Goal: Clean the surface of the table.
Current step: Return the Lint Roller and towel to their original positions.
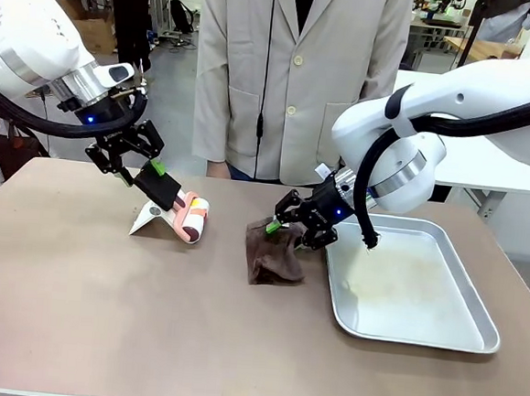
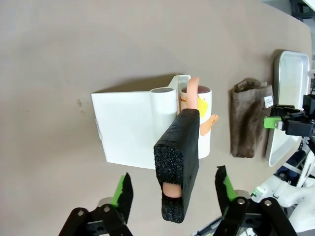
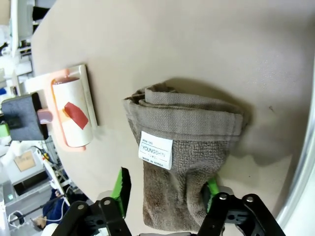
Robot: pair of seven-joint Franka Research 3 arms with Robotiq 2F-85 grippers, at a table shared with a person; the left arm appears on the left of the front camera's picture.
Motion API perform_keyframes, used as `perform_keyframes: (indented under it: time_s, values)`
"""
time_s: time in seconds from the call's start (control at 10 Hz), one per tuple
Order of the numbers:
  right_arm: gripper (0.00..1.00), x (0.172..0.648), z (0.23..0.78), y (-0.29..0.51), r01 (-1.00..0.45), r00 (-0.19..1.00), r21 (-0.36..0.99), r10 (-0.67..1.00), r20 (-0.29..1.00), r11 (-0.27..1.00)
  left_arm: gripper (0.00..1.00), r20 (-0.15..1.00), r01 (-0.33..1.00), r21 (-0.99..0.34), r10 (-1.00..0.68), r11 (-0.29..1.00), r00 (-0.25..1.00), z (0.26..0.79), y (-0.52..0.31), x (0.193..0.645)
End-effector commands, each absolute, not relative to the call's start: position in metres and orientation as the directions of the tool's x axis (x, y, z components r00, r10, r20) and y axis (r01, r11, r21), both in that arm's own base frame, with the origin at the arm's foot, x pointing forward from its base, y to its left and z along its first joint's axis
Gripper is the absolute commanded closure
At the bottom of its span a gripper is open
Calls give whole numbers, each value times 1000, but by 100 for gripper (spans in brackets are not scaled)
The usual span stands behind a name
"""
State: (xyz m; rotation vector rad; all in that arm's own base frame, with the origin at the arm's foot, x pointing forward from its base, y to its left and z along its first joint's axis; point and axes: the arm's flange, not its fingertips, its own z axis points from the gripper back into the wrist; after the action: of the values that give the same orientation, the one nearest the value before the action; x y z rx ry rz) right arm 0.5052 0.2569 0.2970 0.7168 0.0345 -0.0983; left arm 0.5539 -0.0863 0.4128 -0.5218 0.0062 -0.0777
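Observation:
The brownish table [image 1: 100, 313] holds a lint roller [image 1: 193, 216] with a black foam handle [image 2: 178, 147], resting in a white stand [image 2: 129, 127]. My left gripper [image 1: 153, 175] is open, its green-padded fingers [image 2: 123, 194] on either side of the handle with gaps both ways. To the right lies a folded brown towel [image 1: 274, 258] with a white label [image 3: 156, 150]. My right gripper [image 1: 286, 225] stands open over the towel's far end, with cloth between its jaws. The roller [image 3: 74, 115] is also in the right wrist view.
A silver metal tray [image 1: 422, 307] sits at the right, close beside the towel. A person in a beige coat [image 1: 293, 72] stands at the far edge, one hand [image 1: 218, 169] near the table. Bare tabletop stretches along the front and left.

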Motion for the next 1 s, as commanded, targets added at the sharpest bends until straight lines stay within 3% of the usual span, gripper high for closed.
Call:
perform_keyframes:
  time_s: [0.0, 0.6, 0.9]
  values:
    - [0, 500, 303, 255, 111, 994, 652, -92, -63, 750, 0, 19, 57, -489, -54, 870, 998, 418, -85, 549]
    - [0, 492, 356, 247, 16, 997, 582, -57, 53, 813, 0, 149, 147, -607, -70, 781, 986, 462, -42, 496]
    - [0, 478, 390, 191, 33, 996, 751, -86, 32, 660, 0, 241, 249, -758, -96, 603, 966, 485, 17, 433]
